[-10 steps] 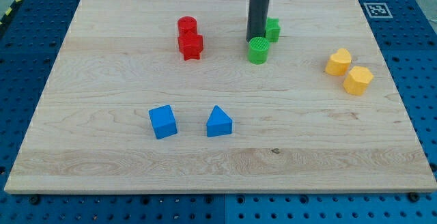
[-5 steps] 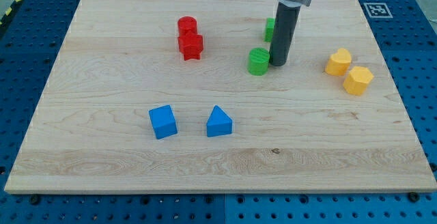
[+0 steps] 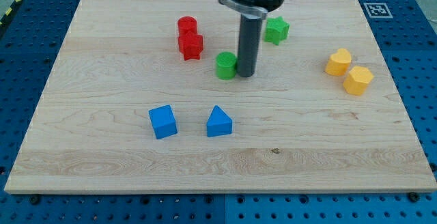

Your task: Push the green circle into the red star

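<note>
So the green circle (image 3: 225, 65) sits on the wooden board (image 3: 102, 149), a little toward the view's bottom right of the red star (image 3: 190, 46), close but not touching it. The arm's tip (image 3: 245, 73) is pressed right against the circle's right side; it's a plain rod, so there's nothing to open or clamp, and it holds nothing. A red cylinder (image 3: 187, 26) touches the star's top. Right of the star, past the rod, is a green star (image 3: 276, 29). Two blue blocks (image 3: 162, 121) lie well below.
</note>
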Motion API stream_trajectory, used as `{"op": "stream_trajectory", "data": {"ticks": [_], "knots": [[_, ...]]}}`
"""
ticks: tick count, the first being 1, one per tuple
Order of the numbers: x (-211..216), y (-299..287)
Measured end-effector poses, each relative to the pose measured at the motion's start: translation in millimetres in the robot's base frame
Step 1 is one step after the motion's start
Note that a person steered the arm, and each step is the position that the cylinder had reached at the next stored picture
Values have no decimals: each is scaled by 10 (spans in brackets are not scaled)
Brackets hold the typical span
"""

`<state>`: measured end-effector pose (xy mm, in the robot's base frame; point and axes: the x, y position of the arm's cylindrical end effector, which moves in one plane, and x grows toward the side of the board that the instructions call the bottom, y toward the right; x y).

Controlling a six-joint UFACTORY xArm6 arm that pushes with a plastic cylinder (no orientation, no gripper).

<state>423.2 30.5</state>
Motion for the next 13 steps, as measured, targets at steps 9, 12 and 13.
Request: {"op": "stream_trajectory", "data": {"ticks": [9,12,13], "knots": [[142,-592],[418,-267],[225,-261]]}}
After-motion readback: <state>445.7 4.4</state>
